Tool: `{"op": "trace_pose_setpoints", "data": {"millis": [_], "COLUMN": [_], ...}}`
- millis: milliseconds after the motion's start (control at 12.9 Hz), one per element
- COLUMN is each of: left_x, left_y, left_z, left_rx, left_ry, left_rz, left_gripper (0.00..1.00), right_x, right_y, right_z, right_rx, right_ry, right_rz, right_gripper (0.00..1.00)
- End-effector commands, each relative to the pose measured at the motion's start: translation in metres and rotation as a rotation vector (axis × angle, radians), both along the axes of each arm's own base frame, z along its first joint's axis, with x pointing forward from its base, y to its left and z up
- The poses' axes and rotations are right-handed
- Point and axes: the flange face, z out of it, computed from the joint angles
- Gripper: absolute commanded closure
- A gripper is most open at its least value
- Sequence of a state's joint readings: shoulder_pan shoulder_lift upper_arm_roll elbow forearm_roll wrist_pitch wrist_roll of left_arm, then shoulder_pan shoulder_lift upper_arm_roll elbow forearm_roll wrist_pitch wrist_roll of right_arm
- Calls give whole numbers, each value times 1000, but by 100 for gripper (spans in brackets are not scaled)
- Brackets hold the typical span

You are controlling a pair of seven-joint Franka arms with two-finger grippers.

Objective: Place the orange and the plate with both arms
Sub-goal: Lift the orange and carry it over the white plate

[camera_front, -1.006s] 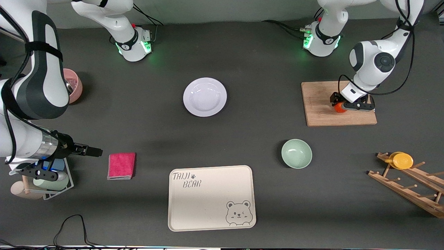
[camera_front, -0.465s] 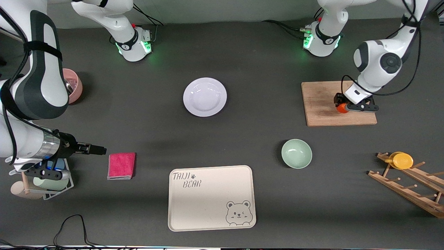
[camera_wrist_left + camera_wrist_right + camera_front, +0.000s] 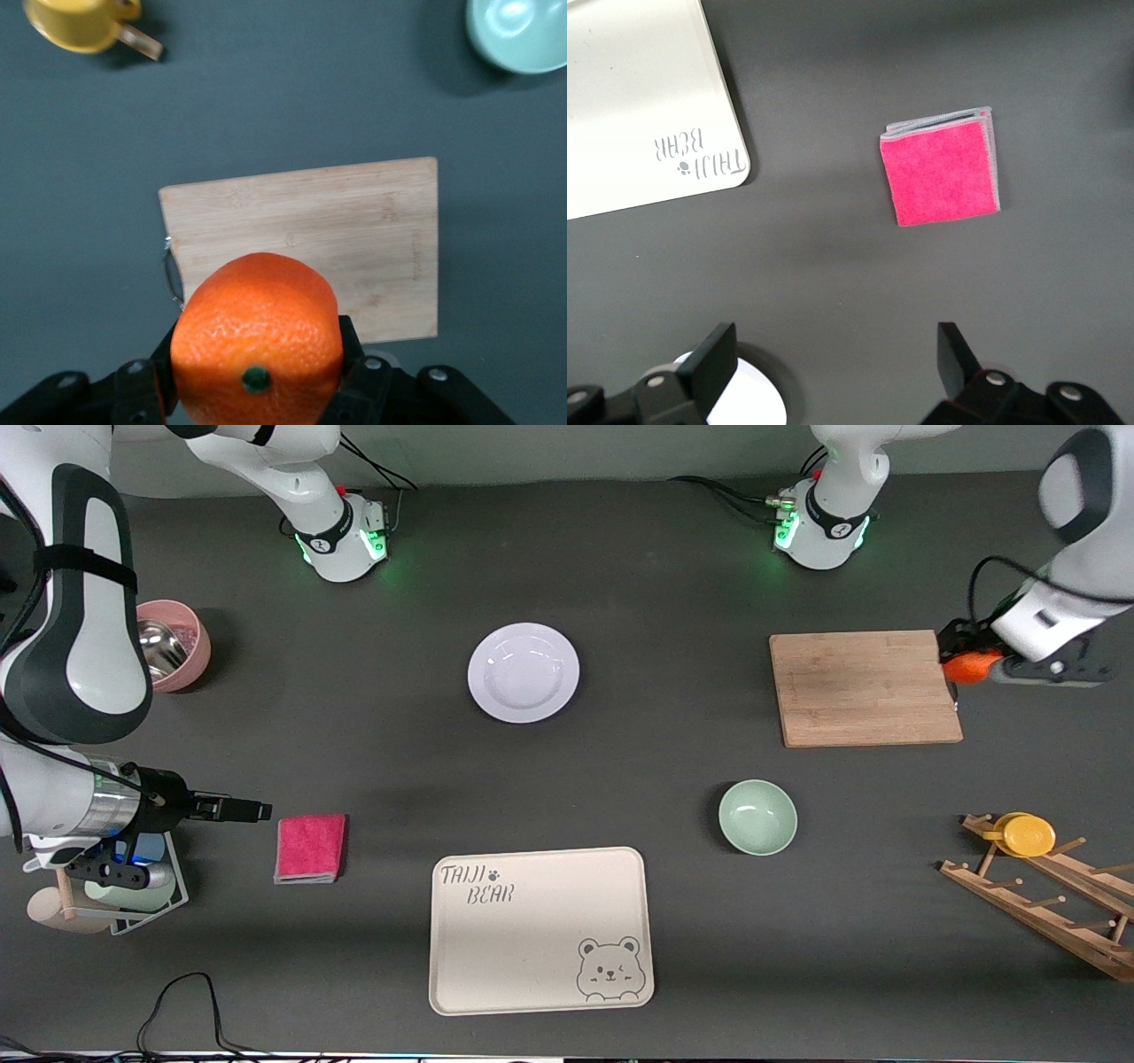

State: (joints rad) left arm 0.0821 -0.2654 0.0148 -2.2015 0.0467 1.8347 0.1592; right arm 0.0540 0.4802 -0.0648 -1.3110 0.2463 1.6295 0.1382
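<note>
Among other things, one orange (image 3: 967, 666), one plate (image 3: 524, 672), one green bowl (image 3: 757, 817), one cutting board (image 3: 864, 688), one bear tray (image 3: 540, 929), one pink cloth (image 3: 310, 848) and one yellow cup (image 3: 1026, 835) (sitting on a wooden rack (image 3: 1045, 895)) are showing.

The left gripper (image 3: 973, 662) is clamping the orange between its fingers and is hanging in the air at the middle right of the frame, over the board's edge toward the left arm's end of the table; in the left wrist view the fruit (image 3: 257, 340) is filling the jaws above the board (image 3: 306, 239).

The right gripper (image 3: 252, 810), jaws spread wide and holding nothing, is hovering at the lower left of the frame just beside the cloth.

The plate is lying alone in the upper centre of the frame, well apart from both grippers, with bare dark table (image 3: 673, 611) lying open all round its rim. The tray is sitting below it near the bottom edge, the bowl between tray and board.
</note>
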Motion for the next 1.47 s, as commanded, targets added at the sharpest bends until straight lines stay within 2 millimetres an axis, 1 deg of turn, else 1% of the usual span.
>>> {"op": "trace_pose_setpoints", "data": {"millis": [0, 77, 232, 310, 465, 542, 619, 697, 774, 852, 929, 1006, 1084, 1161, 1239, 1394], "left_x": [10, 9, 9, 7, -5, -12, -18, -25, -31, -41, -51, -66, -82, -95, -104, -128], "left_y": [-7, -22, -71, -111, -208, -253, -302, -346, -385, -428, -463, -500, -536, -569, -595, -639], "left_z": [23, 27, 40, 47, 54, 53, 56, 58, 64, 67, 68, 61, 50, 34, 16, -30], "left_rx": [-4, -15, -25, -9, 16, 24, 21, 10, -15, -44, -43, -30, -20, -8, 7, 21], "left_ry": [20, 22, 4, 2, -20, -29, -40, -42, -46, -34, -52, -68, -74, -85, -98, -128], "left_rz": [7, 5, 62, 68, 119, 141, 167, 192, 210, 217, 227, 244, 245, 251, 253, 262], "left_gripper": [40, 40, 40, 40, 40, 41, 41, 42, 42, 42, 42, 42, 42, 42, 42, 42], "right_x": [-3, -4, -4, -4, -5, -5, -5, -6, -7, -10, -15, -15, -15, -15, -15, -13], "right_y": [5, 7, 12, 18, 21, 22, 28, 28, 27, 27, 26, 29, 28, 23, 23, 15], "right_z": [-4, -5, -4, -5, -6, -7, -6, -8, -13, -20, -31, -34, -34, -33, -30, -28], "right_rx": [27, 27, 31, 38, 52, 65, 115, 170, 217, 251, 271, 274, 276, 282, 306, 355], "right_ry": [18, 22, 20, 21, 27, 28, 33, 48, 65, 87, 118, 120, 121, 123, 118, 108], "right_rz": [14, 16, 20, 28, 26, 21, 3, -43, -69, -84, -92, -94, -96, -105, -112, -130], "right_gripper": [0, 0, 0, 0, 0, 0, 0, 0, 0, 0, 0, 0, 0, 0, 0, 0]}}
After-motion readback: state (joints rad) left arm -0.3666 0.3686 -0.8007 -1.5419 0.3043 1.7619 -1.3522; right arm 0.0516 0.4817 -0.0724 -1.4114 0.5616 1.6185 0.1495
